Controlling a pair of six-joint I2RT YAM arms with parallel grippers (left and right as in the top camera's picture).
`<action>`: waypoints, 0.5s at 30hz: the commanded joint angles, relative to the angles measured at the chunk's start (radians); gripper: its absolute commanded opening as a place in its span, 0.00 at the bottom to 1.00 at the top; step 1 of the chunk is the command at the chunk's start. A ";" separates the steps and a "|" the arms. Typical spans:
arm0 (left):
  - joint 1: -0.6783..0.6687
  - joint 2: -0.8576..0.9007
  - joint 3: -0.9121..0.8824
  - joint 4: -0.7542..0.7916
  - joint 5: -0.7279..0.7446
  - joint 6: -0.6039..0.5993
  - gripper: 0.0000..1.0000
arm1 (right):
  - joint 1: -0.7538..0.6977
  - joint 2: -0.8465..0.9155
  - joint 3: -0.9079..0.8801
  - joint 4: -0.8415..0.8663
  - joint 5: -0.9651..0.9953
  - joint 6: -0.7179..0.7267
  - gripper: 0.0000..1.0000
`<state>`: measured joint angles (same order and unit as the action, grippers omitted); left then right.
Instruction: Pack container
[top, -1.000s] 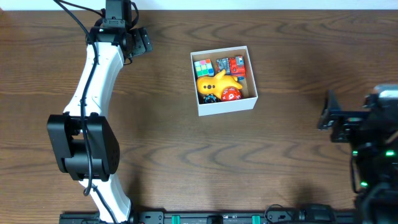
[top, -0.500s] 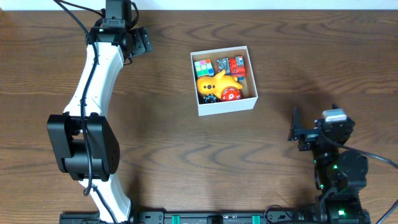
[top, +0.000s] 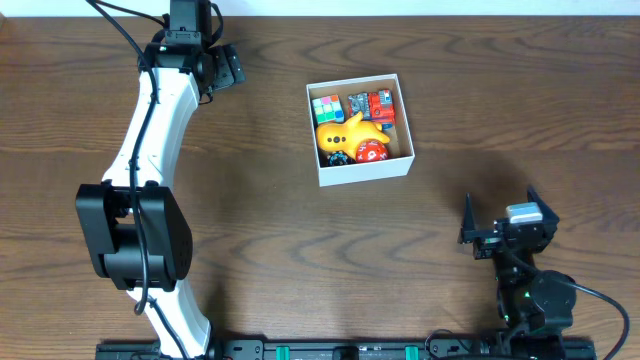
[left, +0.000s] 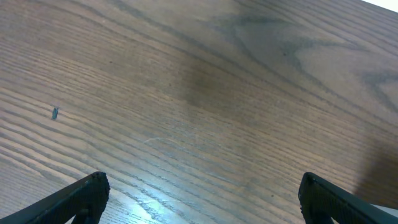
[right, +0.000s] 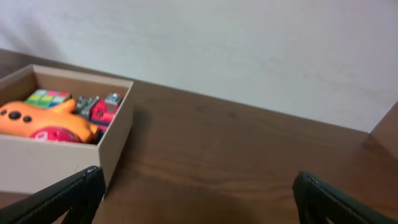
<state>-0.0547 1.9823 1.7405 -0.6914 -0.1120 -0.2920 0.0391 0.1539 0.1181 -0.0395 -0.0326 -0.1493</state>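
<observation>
The container (top: 365, 169) is a square white box with a tan inside, standing on the dark wooden table at centre back. In it lie a yellow-orange toy (top: 345, 132), a colourful cube (top: 325, 107), a red toy (top: 372, 152) and red-blue pieces (top: 372, 104). The right wrist view shows the container (right: 117, 127) at the left with the same toys inside. My left gripper (top: 228, 68) is open and empty at the far left, over bare wood (left: 202, 199). My right gripper (top: 498, 212) is open and empty (right: 198, 186), near the front right, well apart from the container.
The left arm (top: 150, 140) stretches from its base (top: 135, 235) at the front left to the table's back edge. The right arm's base (top: 535, 295) sits at the front right. A pale wall (right: 249, 50) rises behind the table. A small dark speck (left: 55, 112) lies on the wood.
My right arm has drawn back from the right edge toward the front and slightly left, its gripper still open. The left arm and the container have not moved.
</observation>
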 joint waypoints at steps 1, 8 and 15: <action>0.001 -0.011 0.017 0.000 -0.009 -0.009 0.98 | 0.011 -0.027 -0.043 0.019 -0.021 -0.017 0.99; 0.001 -0.011 0.017 0.000 -0.009 -0.009 0.98 | 0.011 -0.051 -0.113 0.056 -0.021 -0.017 0.99; 0.001 -0.011 0.017 0.000 -0.009 -0.009 0.98 | 0.011 -0.129 -0.113 -0.023 -0.020 -0.017 0.99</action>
<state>-0.0551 1.9823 1.7405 -0.6910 -0.1120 -0.2920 0.0391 0.0658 0.0078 -0.0429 -0.0486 -0.1513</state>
